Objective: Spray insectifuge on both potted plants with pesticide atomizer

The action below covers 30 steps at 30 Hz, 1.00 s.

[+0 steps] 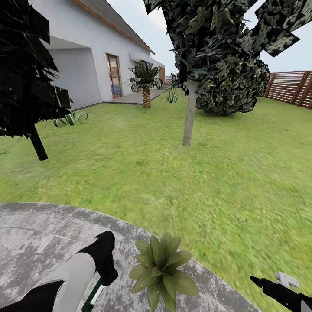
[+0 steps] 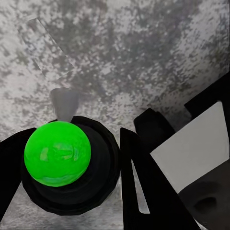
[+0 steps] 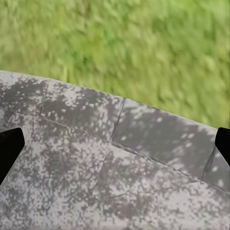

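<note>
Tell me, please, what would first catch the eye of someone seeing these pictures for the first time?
Most likely the glossy bright green ball-shaped top of the black atomizer, held between the left gripper's black fingers over the mottled grey paving. Next comes the small potted plant with broad pointed green leaves, standing on the paving's edge close beside the left arm. Beyond it lies green lawn with a slender grey-trunked tree.

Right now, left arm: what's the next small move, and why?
Probably swing the atomizer toward the potted plant and spray. The left gripper seems closed around it, its grey nozzle faces bare paving, and the plant sits just right of that arm.
</note>
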Available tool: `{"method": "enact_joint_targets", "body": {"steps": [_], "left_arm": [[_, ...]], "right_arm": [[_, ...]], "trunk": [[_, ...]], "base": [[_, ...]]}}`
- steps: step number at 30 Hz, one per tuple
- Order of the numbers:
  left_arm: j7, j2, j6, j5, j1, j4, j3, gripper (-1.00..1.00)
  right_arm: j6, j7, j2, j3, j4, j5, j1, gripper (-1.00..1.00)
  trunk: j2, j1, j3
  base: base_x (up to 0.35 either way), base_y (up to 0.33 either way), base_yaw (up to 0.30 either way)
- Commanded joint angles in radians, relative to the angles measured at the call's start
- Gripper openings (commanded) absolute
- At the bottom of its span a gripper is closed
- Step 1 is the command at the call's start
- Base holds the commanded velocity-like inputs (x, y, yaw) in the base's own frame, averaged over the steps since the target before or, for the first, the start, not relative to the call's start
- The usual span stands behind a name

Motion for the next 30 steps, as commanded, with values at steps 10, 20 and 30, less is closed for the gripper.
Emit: {"method": "enact_joint_targets", "body": {"steps": [10,20,30], "left_arm": [[-0.006,-0.004,0.016,-0.008,-0.002,-0.031,0.006,-1.00],[-0.004,-0.003,0.015,-0.010,-0.001,-0.029,0.004,-1.00],[0.002,-0.001,0.013,-0.010,0.006,-0.025,0.005,-1.00]], "right_arm": [[0.007,0.006,0.000,-0.009,-0.003,0.006,0.000,1.00],[0.007,0.006,0.000,-0.009,-0.003,0.006,-0.001,1.00],[0.007,0.006,0.000,-0.009,-0.003,0.006,-0.001,1.00]], "trunk": [[-0.036,0.019,-0.017],[-0.099,0.054,-0.045],[-0.099,0.054,-0.045]], "base": [[0.000,0.000,0.000],[0.000,0.000,0.000],[0.000,0.000,0.000]]}}
